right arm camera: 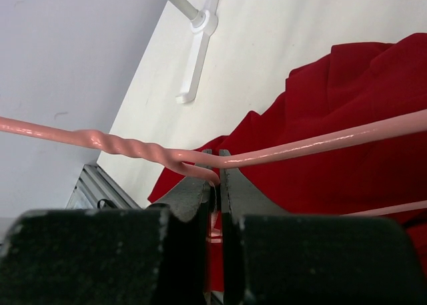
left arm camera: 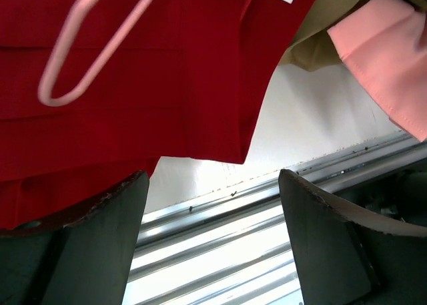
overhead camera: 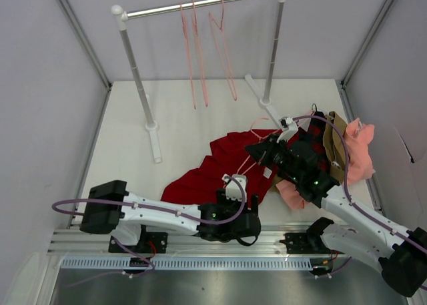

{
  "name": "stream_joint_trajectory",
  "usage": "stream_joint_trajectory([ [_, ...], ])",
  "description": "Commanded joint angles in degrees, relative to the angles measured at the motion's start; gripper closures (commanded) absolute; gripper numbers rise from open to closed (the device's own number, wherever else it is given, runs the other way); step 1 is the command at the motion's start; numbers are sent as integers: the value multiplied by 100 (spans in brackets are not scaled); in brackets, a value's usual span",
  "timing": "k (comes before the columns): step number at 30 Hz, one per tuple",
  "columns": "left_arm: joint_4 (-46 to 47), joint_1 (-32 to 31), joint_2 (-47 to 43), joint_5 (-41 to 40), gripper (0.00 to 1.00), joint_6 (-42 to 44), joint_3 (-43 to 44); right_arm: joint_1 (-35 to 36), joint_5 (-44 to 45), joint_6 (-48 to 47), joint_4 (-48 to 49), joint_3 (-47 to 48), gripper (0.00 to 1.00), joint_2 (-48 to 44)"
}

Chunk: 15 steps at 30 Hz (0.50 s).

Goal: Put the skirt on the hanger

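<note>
A large plain deep-red cloth skirt (overhead camera: 220,161) lies rumpled on the white table (overhead camera: 187,128), the right gripper (overhead camera: 252,149) above it at a thin salmon-pink wire hanger (overhead camera: 248,165), the left gripper (overhead camera: 235,183) by its near edge, three like hangers (overhead camera: 198,55) on the metal rail (overhead camera: 200,5) behind.

Stretches the left arm (overhead camera: 160,215) low toward 3 o'clock, left fingers (left arm camera: 100,245) spread wide; reaches the right arm (overhead camera: 353,208) toward 11 o'clock, right fingers (right arm camera: 193,195) pinched tight together.
</note>
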Motion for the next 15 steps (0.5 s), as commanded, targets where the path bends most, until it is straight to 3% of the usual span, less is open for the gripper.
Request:
stream_joint_trajectory([
  [1, 16, -12, 254, -352, 16, -158, 390, -87, 270, -186, 298, 96, 100, -163],
  [15, -107, 489, 957, -88, 28, -351, 742, -210, 6, 77, 473, -44, 100, -171],
])
